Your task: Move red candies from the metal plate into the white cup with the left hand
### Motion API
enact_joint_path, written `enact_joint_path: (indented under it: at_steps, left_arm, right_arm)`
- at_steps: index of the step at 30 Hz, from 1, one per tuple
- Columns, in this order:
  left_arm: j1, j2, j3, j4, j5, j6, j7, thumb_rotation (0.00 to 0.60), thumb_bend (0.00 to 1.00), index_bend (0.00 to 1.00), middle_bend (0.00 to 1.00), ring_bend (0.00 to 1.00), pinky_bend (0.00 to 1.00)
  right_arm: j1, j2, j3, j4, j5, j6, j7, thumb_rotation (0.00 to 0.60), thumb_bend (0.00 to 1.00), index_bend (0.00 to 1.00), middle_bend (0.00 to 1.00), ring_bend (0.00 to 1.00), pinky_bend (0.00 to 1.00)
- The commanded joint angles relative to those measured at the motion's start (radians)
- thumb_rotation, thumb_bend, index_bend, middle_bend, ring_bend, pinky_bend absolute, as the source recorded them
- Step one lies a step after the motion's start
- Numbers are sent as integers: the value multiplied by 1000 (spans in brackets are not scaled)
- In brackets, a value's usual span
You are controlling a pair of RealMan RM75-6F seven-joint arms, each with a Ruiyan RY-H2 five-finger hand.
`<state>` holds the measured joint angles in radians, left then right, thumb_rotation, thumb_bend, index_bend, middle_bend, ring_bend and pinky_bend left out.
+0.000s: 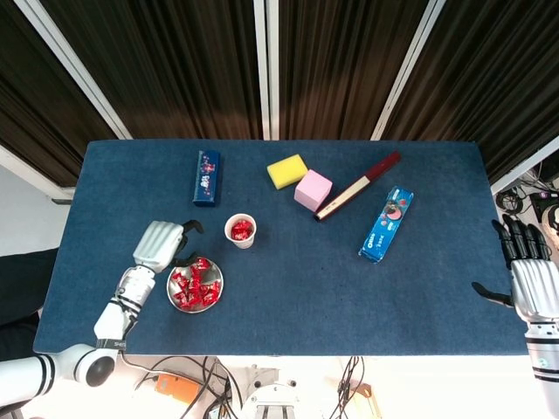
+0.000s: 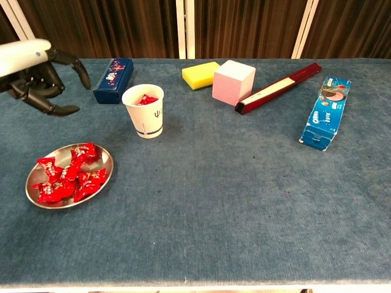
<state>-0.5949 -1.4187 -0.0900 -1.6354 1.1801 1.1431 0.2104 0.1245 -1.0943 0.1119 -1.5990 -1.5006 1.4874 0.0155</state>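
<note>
Dark curtains behind, and a blue cloth-covered table (image 2: 244,201) takes up pretty much everything we can see. The red candies (image 2: 67,179) sit piled in the metal plate (image 2: 32,194), which is just below and a bit to the inside of our left hand (image 1: 159,244). That hand hovers over the cloth beside the plate with fingers spread and loosely curled, nothing in it. The white cup (image 2: 144,111) stands upright further out from the hand, past the plate, and there's already at least one red wrapper showing inside it.

We'd guess these candies are light, crinkly, foil-wrapped things, so slippery and easy to flick out of the plate if we poke them sideways. Best bet is probably to come straight down on one at the top or edge of the pile and pinch across the wrapper's body, or grab a twisted end if one sticks up. The plate looks shallow and smooth, so it may slide or tip if we press on the rim.

Beyond the cup there's a dark blue box (image 2: 113,72), then a yellow sponge (image 2: 200,74), a pink cube (image 2: 233,80), a long dark red stick (image 2: 278,87) and a blue cookie pack (image 2: 325,112). Our right hand (image 1: 529,281) is way off at the far table edge, fingers apart, holding nothing.
</note>
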Motion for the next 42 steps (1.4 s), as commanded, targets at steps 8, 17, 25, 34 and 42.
enact_joint_path:
  at_steps: [8,17,25,34,42]
  left_arm:
    - [51,-90,56,79,15,-3,23,600,232,404,926,864,844]
    - [55,-135,47,132,-7,-22,83,600,231,410,926,864,844]
    - [59,-152,42,145,-12,-45,92,600,231,423,926,864,844]
    - [61,-167,35,161,-21,-64,103,600,231,423,926,863,844]
    - [62,-177,34,185,-28,-84,109,600,250,462,926,864,844]
  right_arm:
    - [1,4,-2,-12,-7,4,-12,600,110,0,14,0,0]
    - [-5,4,-4,-11,0,7,-8,600,111,0,15,0,0]
    - [-4,3,-4,-5,4,2,-4,600,110,0,15,0,0]
    - [-4,3,-5,-7,7,-1,-7,600,110,0,15,0,0]
    - [-3,3,-4,-9,13,-5,-10,600,111,0,15,0,0]
